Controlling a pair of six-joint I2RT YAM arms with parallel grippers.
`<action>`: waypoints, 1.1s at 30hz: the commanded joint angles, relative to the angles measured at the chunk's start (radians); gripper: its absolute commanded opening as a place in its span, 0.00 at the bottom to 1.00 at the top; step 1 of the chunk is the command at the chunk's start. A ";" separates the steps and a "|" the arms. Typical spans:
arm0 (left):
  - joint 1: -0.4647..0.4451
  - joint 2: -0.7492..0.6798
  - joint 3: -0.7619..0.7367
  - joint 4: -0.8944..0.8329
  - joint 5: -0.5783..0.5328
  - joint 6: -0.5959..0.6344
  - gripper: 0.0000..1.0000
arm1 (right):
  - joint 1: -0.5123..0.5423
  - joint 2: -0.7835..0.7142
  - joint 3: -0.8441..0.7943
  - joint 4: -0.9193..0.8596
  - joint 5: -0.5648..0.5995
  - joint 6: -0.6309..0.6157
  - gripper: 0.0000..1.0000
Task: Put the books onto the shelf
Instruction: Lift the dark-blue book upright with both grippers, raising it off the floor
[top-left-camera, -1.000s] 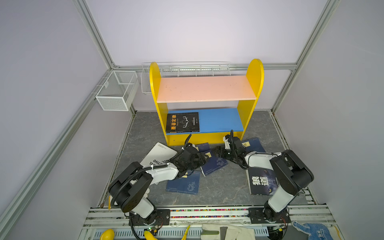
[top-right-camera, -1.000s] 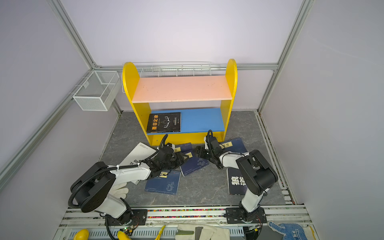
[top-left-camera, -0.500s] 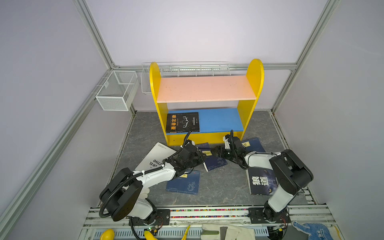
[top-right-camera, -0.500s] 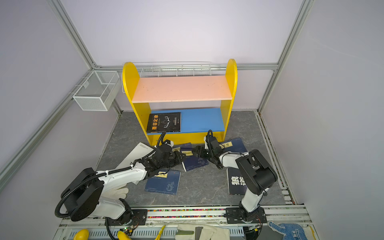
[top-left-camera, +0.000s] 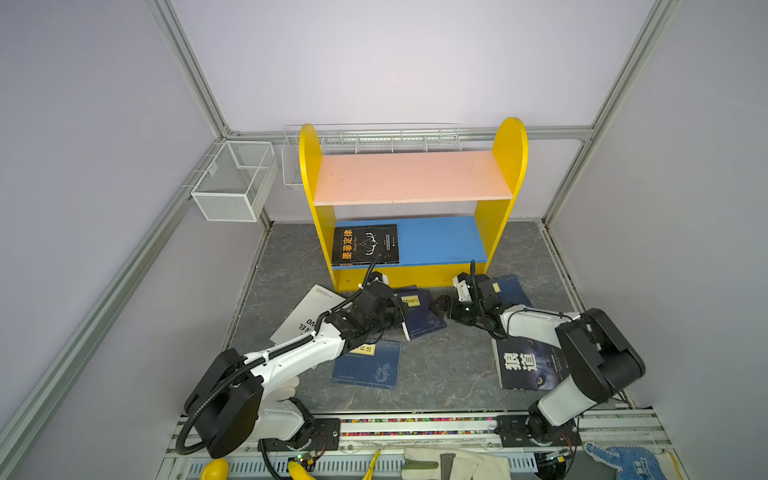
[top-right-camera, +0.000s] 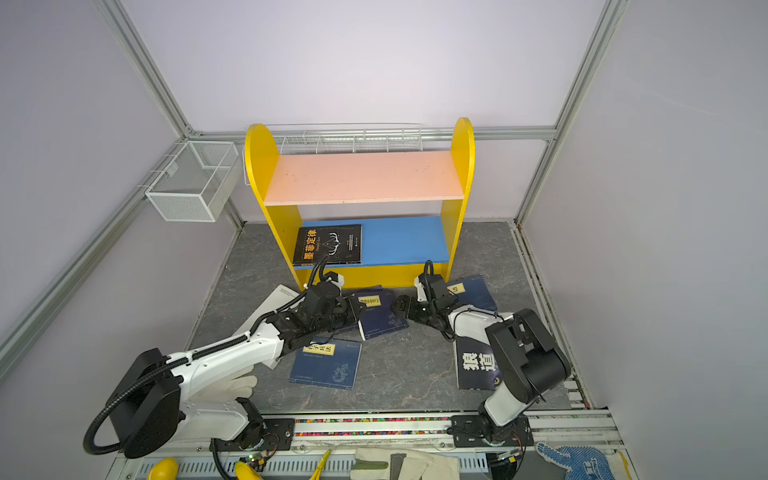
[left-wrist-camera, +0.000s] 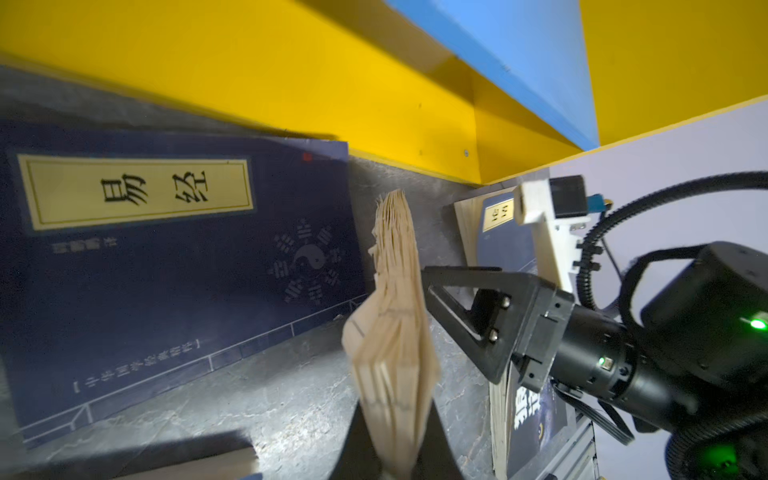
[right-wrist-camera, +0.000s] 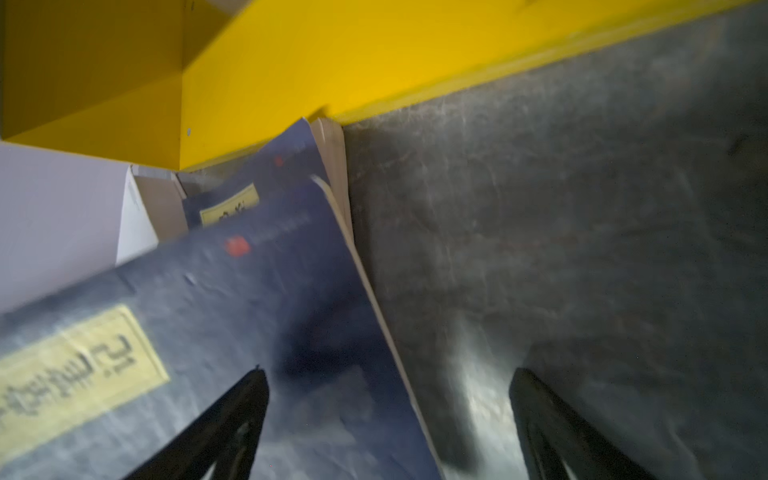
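The yellow shelf (top-left-camera: 509, 166) has a pink upper board and a blue lower board (top-left-camera: 440, 241), where a black orange-titled book (top-left-camera: 365, 245) lies flat. My left gripper (top-left-camera: 395, 311) (left-wrist-camera: 395, 419) is shut on the cream page edge of a navy book (top-left-camera: 422, 313) (left-wrist-camera: 395, 311), lifting that edge off the floor in front of the shelf. My right gripper (top-left-camera: 442, 307) (right-wrist-camera: 388, 374) is open and straddles that navy book's (right-wrist-camera: 249, 332) other edge. On the floor are another navy book (top-left-camera: 368, 365), a wolf-eye book (top-left-camera: 528, 365), a navy book (top-left-camera: 509, 289) behind the right arm and a white book (top-left-camera: 309, 316).
White wire-mesh baskets (top-left-camera: 235, 183) hang on the left and back walls. A further navy book with a yellow label (left-wrist-camera: 166, 249) lies by the shelf's base. Gloves (top-left-camera: 453, 465) and yellow items lie beyond the front rail.
My left gripper has closed on the navy book's pages and lifted them. The right gripper has stayed open in almost the same place.
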 joint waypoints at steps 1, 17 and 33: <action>0.032 -0.088 0.070 -0.045 0.060 0.105 0.00 | -0.056 -0.158 -0.013 -0.038 -0.206 -0.044 0.89; 0.280 -0.272 0.269 -0.158 0.600 0.226 0.00 | -0.096 -0.503 0.008 0.063 -0.558 0.070 0.88; 0.325 -0.191 0.262 0.127 0.882 0.142 0.00 | -0.065 -0.521 0.015 0.262 -0.616 0.300 0.57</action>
